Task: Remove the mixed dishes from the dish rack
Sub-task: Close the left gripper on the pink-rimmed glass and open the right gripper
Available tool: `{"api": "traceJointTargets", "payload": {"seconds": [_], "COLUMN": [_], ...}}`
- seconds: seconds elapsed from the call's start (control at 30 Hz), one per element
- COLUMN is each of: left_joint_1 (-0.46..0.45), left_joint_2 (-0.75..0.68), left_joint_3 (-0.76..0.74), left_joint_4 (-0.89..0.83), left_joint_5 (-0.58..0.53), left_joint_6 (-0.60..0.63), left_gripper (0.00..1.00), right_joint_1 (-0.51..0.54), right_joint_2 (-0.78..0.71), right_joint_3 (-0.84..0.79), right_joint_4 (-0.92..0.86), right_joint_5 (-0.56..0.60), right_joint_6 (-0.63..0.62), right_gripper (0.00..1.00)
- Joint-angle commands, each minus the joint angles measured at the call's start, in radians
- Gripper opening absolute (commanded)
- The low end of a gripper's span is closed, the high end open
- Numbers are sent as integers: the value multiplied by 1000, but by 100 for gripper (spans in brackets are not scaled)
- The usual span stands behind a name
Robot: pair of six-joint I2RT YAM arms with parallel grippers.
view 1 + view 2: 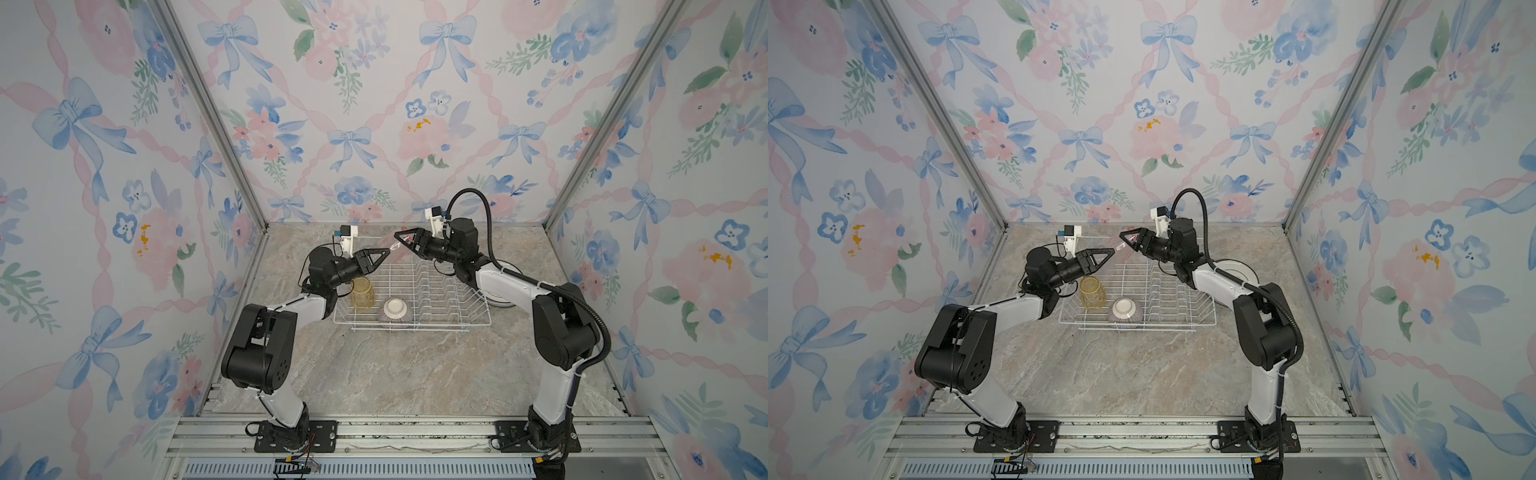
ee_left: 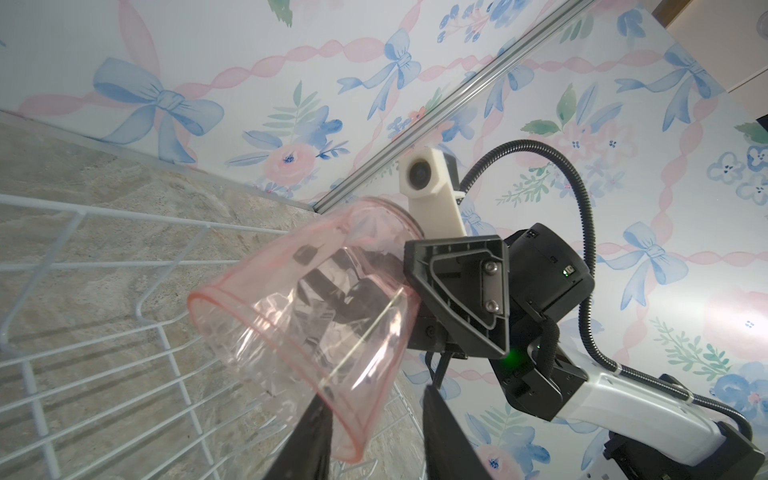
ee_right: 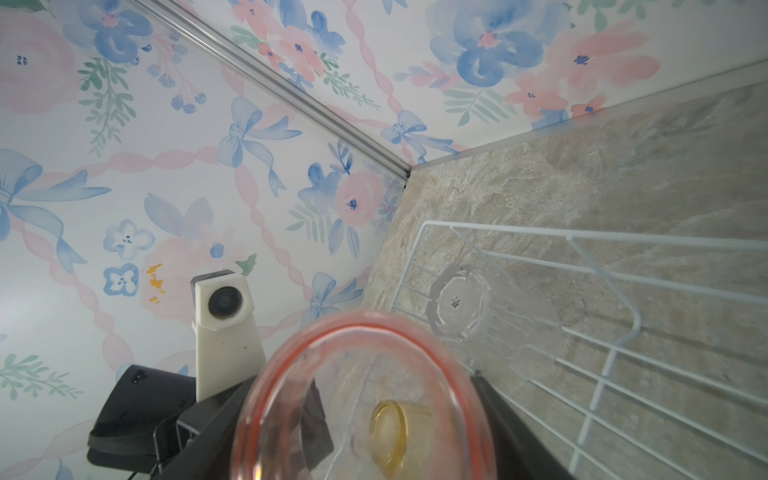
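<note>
The white wire dish rack (image 1: 415, 329) (image 1: 1138, 330) (image 2: 83, 216) (image 3: 582, 237) sits at the back of the table. My right gripper (image 1: 401, 239) (image 1: 1125, 237) (image 3: 363, 380) is shut on a pink tumbler (image 1: 397, 245) (image 1: 1123, 245) (image 2: 299, 299) (image 3: 365, 399), held tilted above the rack's far edge. My left gripper (image 1: 388, 250) (image 1: 1113, 250) (image 2: 374, 395) is open, its two fingers straddling the tumbler's rim wall. One finger touches the wall and the other stands apart. A yellow tumbler (image 1: 362, 293) (image 1: 1092, 292), an upturned striped bowl (image 1: 395, 309) (image 1: 1124, 309) and a clear tumbler (image 3: 457, 303) are in the rack.
White plates with dark rims (image 1: 511, 266) (image 1: 1235, 270) lie stacked on the table right of the rack, partly behind the right arm. The rack's upright plate prongs (image 1: 436, 282) hold nothing. Marble tabletop (image 1: 395, 374) stretches in front of the rack. Patterned walls close in three sides.
</note>
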Motion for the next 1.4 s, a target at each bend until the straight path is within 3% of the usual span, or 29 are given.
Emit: {"api": "traceJointTargets", "payload": {"seconds": [0.0,0.13,0.33,0.53,0.6,0.83,0.97,1.1,1.2,1.27,1.37], "left_joint_1": [-4,-5,-6,-6,-6,-6,-7,-10,-12,-16,-18], "left_joint_2": [5,1,3,-5,-15,-44,-50,-57,-65,-70,-82], "left_joint_3": [-13,-12,-11,-14,-19,-9,-13,-16,-15,-13,-13], "left_joint_4": [57,65,75,90,97,96,95,95,85,75,34], "left_joint_5": [20,18,25,4,-11,-11,-1,8,8,7,5], "left_joint_6": [-14,-15,-21,-26,-23,5,9,12,21,28,58], "left_gripper": [37,32,13,10,0,0,0,0,0,0,0], "right_joint_1": [10,20,27,42,45,47,47,47,49,49,47], "right_joint_2": [10,24,43,54,56,54,51,43,43,43,37], "right_joint_3": [21,29,36,42,37,26,25,20,18,17,11], "right_joint_4": [54,56,82,94,102,119,132,158,188,198,200], "right_joint_5": [-21,-29,-33,-47,-50,-65,-76,-77,-84,-85,-76], "right_joint_6": [11,19,42,59,64,69,66,65,77,77,67], "right_gripper": [25,24,25,24,24,30,44,73,89,96,97]}}
